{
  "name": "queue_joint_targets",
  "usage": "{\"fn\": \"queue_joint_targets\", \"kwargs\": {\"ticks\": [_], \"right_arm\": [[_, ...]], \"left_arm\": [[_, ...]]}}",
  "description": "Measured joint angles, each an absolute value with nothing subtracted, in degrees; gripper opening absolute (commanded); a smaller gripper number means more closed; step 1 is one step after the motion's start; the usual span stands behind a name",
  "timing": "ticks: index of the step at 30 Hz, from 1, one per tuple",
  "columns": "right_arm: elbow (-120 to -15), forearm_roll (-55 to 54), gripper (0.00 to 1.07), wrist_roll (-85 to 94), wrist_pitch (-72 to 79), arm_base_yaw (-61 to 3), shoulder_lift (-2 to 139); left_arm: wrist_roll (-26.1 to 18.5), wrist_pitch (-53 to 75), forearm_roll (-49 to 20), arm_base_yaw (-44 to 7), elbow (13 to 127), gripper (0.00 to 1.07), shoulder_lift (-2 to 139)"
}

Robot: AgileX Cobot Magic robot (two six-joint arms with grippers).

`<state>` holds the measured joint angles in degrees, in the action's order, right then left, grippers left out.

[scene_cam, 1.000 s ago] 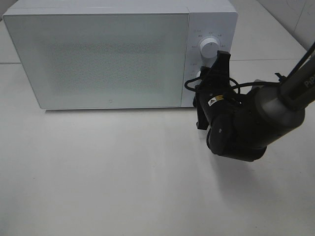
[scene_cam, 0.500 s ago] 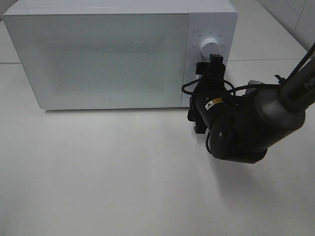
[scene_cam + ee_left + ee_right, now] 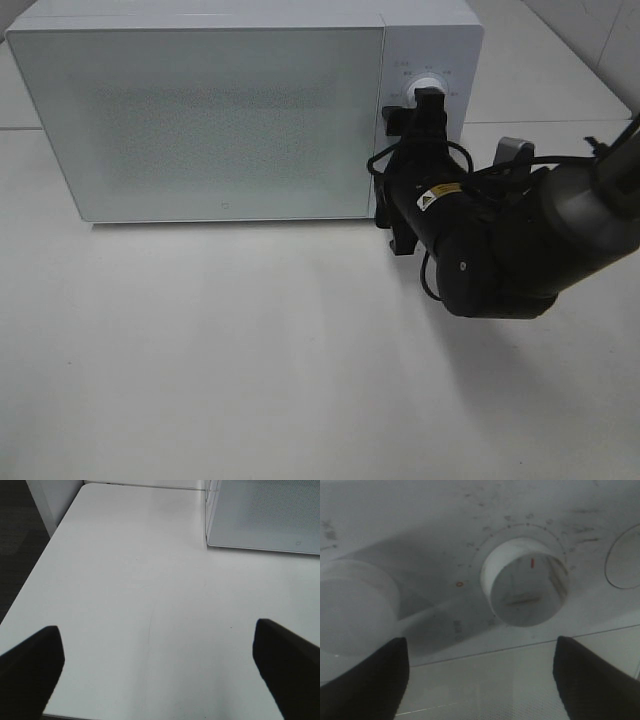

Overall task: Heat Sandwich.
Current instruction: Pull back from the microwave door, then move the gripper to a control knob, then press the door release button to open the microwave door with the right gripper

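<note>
Sandwich: I cannot find it in any of my three views, so I cannot tell where it is.
Microwave (image 3: 200, 120): one, white, standing on the table (image 3: 200, 350). Its door (image 3: 210, 115) is shut, and the speckled front lets me see nothing behind it.
Hidden from the high camera: the right arm (image 3: 500, 250) covers the lower part of the control panel (image 3: 440, 60). Only the rim of one knob (image 3: 430, 84) peeks above the right claw (image 3: 412, 108).
Knobs: I count two in the right wrist view. One with a red mark (image 3: 525, 582) shows whole. The second knob (image 3: 355, 610) is blurred and cut by the frame.
Unclear: a thin round outline (image 3: 622, 555) beside the marked knob runs out of frame, and I cannot say what it is.
Right claw (image 3: 480, 645): released, fingertips (image 3: 365, 680) spread apart and close to the panel, gripping nothing. The marked knob sits beyond the gap between them.
Left claw (image 3: 156, 630): released wide over bare table, nothing between its two dark fingertips (image 3: 30, 665). The high camera does not show this arm.
Edges: the left wrist view shows a table edge (image 3: 30, 580) near the left claw, with dark floor (image 3: 15, 530) beyond it. A corner of the microwave (image 3: 260, 515) sits well apart from that claw.
Room: a broad stretch of table lies in front of the microwave.
</note>
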<state>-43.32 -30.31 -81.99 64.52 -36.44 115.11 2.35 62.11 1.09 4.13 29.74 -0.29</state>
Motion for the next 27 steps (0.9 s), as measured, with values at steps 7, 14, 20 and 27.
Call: {"fn": "queue_joint_targets", "kwargs": {"ticks": [7, 14, 20, 27], "right_arm": [[-38.1, -26.07, 0.76, -75.29, 55.63, -36.38, 109.72], [-37.01, -18.62, 0.76, -60.62, 40.57, -36.38, 103.93], [-36.96, -16.73, 0.76, -39.71, 21.66, -36.38, 98.38], [-36.9, -16.73, 0.76, -16.1, 5.61, -36.38, 91.85]], "left_arm": [[2.35, 62.11, 1.09, 4.13, 29.74, 0.98, -0.29], [2.35, 62.11, 1.09, 4.13, 29.74, 0.98, -0.29], [2.35, 62.11, 1.09, 4.13, 29.74, 0.98, -0.29], [2.35, 62.11, 1.09, 4.13, 29.74, 0.98, -0.29]]}}
